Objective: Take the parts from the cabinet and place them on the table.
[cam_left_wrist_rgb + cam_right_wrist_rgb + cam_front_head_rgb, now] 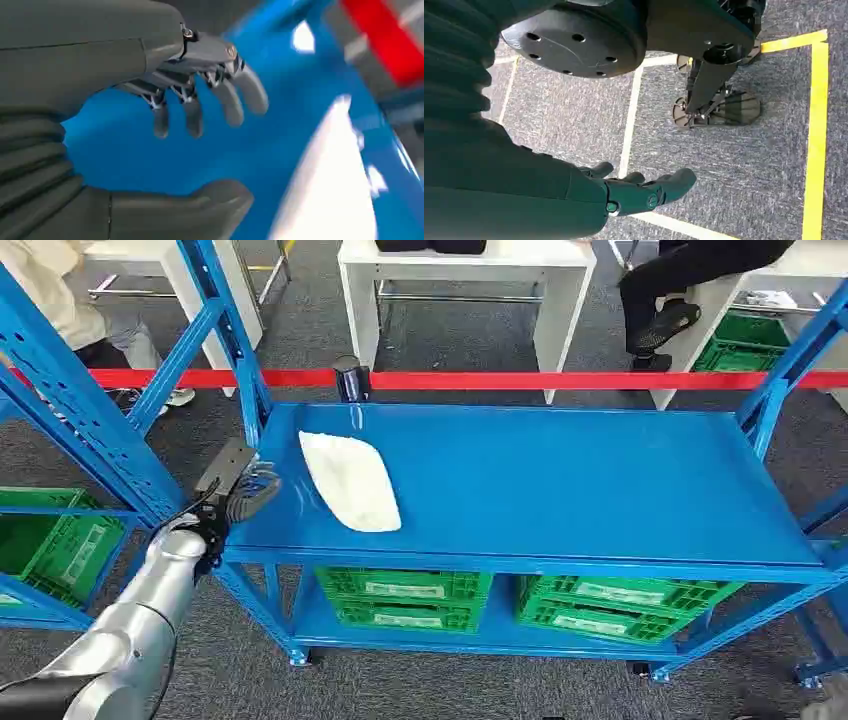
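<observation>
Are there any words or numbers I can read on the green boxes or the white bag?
Nothing can be read.
Green crates: pale labels on their fronts, print too small and blurred.
Green crate to the side: same kind of label, blurred.
White bag: no writing visible.

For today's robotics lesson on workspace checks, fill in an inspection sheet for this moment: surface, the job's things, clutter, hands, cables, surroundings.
Surface: blue shelf top, glossy, bare apart from one item.
Job's things: white part lying flat on the left of the shelf top, not held.
Clutter: nothing seen on the shelf top.
Hands: left hand at the shelf's left edge beside the white part, fingers apart, holding nothing; right hand hanging over the floor, holding nothing.
Cables: a thin black one along the left arm to the wrist.
Surroundings: green crates on the lower shelf and at the sides; red barrier tape behind; white tables and people beyond; grey carpet with yellow floor lines.
</observation>
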You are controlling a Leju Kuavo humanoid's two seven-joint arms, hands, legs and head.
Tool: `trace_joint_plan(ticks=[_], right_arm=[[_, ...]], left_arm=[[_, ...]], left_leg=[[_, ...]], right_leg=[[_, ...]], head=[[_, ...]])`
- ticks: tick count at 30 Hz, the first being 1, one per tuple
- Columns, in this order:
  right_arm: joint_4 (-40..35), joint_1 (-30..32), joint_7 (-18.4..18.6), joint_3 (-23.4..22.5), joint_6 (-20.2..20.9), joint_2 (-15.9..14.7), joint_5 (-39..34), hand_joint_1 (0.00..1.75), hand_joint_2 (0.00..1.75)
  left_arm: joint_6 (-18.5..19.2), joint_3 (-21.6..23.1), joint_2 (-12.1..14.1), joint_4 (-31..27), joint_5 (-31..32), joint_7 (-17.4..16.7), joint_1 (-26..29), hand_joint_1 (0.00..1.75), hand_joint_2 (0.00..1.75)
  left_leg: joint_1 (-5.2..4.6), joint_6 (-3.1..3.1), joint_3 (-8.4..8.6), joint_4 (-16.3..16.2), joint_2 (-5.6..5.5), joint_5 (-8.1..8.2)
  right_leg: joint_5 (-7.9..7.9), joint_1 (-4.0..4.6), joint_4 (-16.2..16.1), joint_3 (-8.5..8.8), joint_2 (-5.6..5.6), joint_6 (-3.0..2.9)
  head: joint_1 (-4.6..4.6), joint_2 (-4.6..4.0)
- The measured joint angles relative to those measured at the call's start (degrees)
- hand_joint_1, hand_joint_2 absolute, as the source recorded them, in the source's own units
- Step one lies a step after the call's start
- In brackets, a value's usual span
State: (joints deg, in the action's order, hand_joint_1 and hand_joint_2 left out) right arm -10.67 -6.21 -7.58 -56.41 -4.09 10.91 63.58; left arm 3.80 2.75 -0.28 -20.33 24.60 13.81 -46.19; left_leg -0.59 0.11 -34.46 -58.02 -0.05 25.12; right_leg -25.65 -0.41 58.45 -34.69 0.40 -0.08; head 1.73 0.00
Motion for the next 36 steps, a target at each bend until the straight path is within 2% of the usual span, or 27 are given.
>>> trace_joint_plan(ticks=[1, 2, 5, 8, 12, 17, 24, 25, 32, 36], right_arm=[[0.0, 0.0, 0.0, 0.0, 0.0, 0.0, 0.0, 0.00, 1.75], [0.0, 0.0, 0.0, 0.0, 0.1, 0.0, -0.1, 0.00, 1.75], [0.0, 0.1, -0.3, 0.0, 0.3, 0.0, -0.1, 0.00, 1.75], [0.0, 0.2, -0.5, 0.0, 0.4, 0.0, 0.0, 0.00, 1.75], [0.0, 0.2, -0.6, 0.0, 0.4, 0.0, 0.0, 0.00, 1.75], [0.0, 0.2, -0.6, 0.0, 0.8, 0.0, 0.1, 0.00, 1.75], [0.0, 0.2, -0.9, 0.0, 1.2, 0.0, 0.4, 0.00, 1.75], [0.0, 0.2, -0.9, 0.0, 1.3, 0.0, 0.5, 0.00, 1.75], [0.0, 0.2, -0.9, 0.0, 1.3, 0.0, 0.3, 0.00, 1.75], [0.0, 0.2, -1.0, 0.0, 1.3, 0.0, 0.2, 0.00, 1.75]], left_arm=[[-2.6, 0.5, 0.0, -0.2, 1.8, 0.3, 0.0, 0.00, 0.00], [-6.8, 1.2, 0.0, -0.5, 4.7, 0.7, 0.0, 0.00, 0.00], [-14.2, 4.5, -0.2, -1.2, 11.6, 1.5, 0.1, 0.00, 0.00], [-18.4, 8.2, -0.3, -1.7, 17.7, 1.4, 0.1, 0.00, 0.00], [-21.9, 13.0, -0.2, -2.2, 25.0, 1.0, 0.0, 0.00, 0.00], [-22.0, 18.0, -0.4, -3.1, 31.3, 2.4, 0.2, 0.00, 0.00], [-17.2, 21.2, -1.1, -4.9, 33.1, 8.0, 1.4, 0.00, 0.00], [-16.6, 21.4, -1.3, -5.1, 33.1, 8.6, 1.7, 0.00, 1.75], [-11.9, 22.5, -2.8, -8.9, 31.6, 13.9, 4.7, 0.00, 1.75], [-10.1, 23.7, -3.4, -12.1, 30.3, 15.3, 6.4, 0.00, 1.75]], left_leg=[[0.00, 0.00, 0.00, 0.0, 0.00, 0.00], [0.00, 0.00, 0.00, 0.0, 0.00, 0.00], [0.00, 0.00, 0.00, 0.0, 0.00, 0.00], [0.00, 0.00, 0.00, 0.0, 0.00, 0.00], [0.00, 0.00, 0.00, 0.0, 0.00, 0.00], [-0.01, 0.00, -0.01, 0.0, -0.01, 0.00], [-0.02, 0.00, 0.00, 0.0, -0.01, 0.01], [-0.02, 0.00, -0.01, 0.0, -0.01, 0.01], [-0.02, 0.02, -0.01, 0.0, -0.03, 0.02], [-0.04, 0.03, -0.01, 0.0, -0.02, 0.03]], right_leg=[[0.00, 0.00, 0.0, 0.00, 0.00, 0.00], [0.00, 0.00, 0.0, -0.01, 0.01, 0.00], [0.00, 0.00, 0.0, 0.00, 0.01, 0.00], [0.00, 0.00, 0.0, 0.00, 0.00, 0.00], [0.00, 0.00, 0.0, 0.00, 0.00, 0.00], [0.00, -0.01, 0.0, 0.01, -0.01, 0.00], [0.00, -0.01, 0.0, 0.00, -0.01, 0.00], [0.00, -0.01, 0.0, 0.00, -0.01, 0.00], [-0.01, -0.01, 0.0, 0.01, -0.03, 0.02], [-0.01, -0.03, 0.0, 0.01, -0.01, 0.02]], head=[[0.02, 0.00], [0.02, 0.00], [0.02, 0.00], [0.02, 0.00], [0.02, 0.00], [0.02, 0.00], [0.02, 0.00], [0.02, 0.00], [0.02, 0.00], [0.02, 0.00]])
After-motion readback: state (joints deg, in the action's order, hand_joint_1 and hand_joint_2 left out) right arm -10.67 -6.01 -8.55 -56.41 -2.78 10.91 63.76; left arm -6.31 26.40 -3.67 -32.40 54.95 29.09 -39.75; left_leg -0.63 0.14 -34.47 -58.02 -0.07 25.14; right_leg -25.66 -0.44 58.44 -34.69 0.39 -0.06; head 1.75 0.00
